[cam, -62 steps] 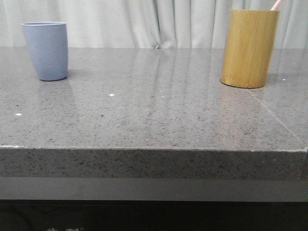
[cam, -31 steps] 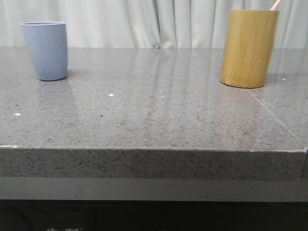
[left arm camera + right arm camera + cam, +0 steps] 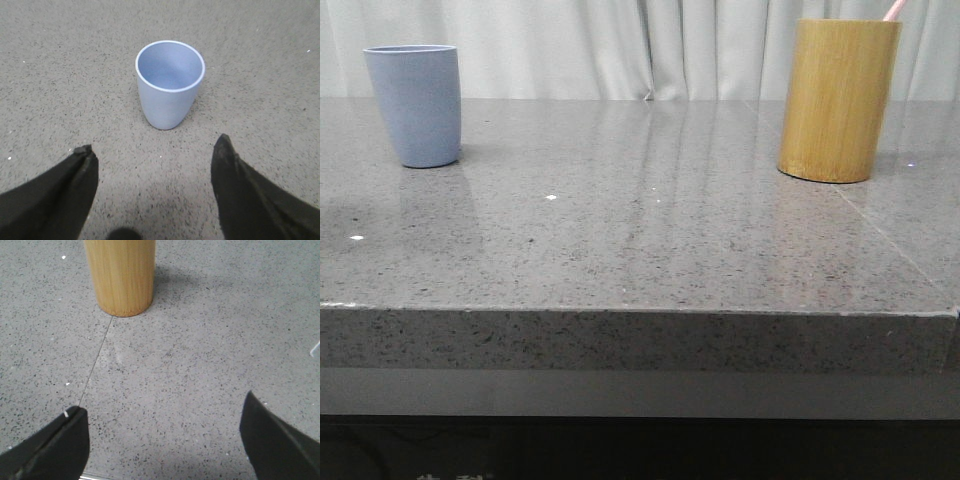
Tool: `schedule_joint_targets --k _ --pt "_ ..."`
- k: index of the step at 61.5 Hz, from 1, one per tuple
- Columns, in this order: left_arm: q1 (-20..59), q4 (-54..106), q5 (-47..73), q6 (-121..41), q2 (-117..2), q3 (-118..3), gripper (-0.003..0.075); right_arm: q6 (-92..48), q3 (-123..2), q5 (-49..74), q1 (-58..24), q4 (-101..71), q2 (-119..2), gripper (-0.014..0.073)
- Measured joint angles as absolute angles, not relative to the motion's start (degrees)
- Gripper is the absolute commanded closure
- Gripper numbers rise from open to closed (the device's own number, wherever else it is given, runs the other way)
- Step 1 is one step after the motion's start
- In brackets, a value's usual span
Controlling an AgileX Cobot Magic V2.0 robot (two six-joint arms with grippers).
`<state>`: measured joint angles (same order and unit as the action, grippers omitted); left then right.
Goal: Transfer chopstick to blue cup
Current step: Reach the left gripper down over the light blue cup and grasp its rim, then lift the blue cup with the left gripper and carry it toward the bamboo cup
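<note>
The blue cup (image 3: 415, 104) stands upright at the table's far left and is empty inside (image 3: 170, 82). A pale pink chopstick (image 3: 893, 9) pokes out of the top of the bamboo cylinder (image 3: 838, 98) at the far right; just its tip shows. My left gripper (image 3: 152, 149) hangs open over the bare tabletop a short way in front of the blue cup, nothing between its fingers. Open too is my right gripper (image 3: 162, 409), which holds nothing and sits a good distance short of the bamboo cylinder (image 3: 120, 275).
The grey speckled stone table (image 3: 640, 240) has its front edge close to the camera. A seam line (image 3: 95, 360) runs across the surface from the cylinder's base. White curtains hang behind the table.
</note>
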<state>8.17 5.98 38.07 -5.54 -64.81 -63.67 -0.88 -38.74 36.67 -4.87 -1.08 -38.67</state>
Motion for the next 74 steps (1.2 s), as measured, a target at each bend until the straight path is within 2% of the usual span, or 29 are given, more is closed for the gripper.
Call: schedule_joint_targets --k 37,64,70,74 --pt "8.3 4.4 55.3 -5.7 -96.9 -98.9 0.0261 -0.9 -38.7 36.7 -4.9 -1.1 -38.7 -0.0028" --pt "8.3 1.7 60.1 -5.8 -109.5 -108.0 0.0262 -0.9 -38.7 36.7 -4.9 -1.1 -38.7 -0.0028" --pt "8.3 1.5 60.3 -5.8 -110.7 -108.1 0.0309 -0.9 -38.7 36.7 -4.9 -1.1 -38.7 -0.0028" --pt "8.3 1.5 60.3 -5.8 -111.2 -108.1 0.0375 -0.9 -38.7 36.7 -4.9 -1.1 -38.7 -0.0028"
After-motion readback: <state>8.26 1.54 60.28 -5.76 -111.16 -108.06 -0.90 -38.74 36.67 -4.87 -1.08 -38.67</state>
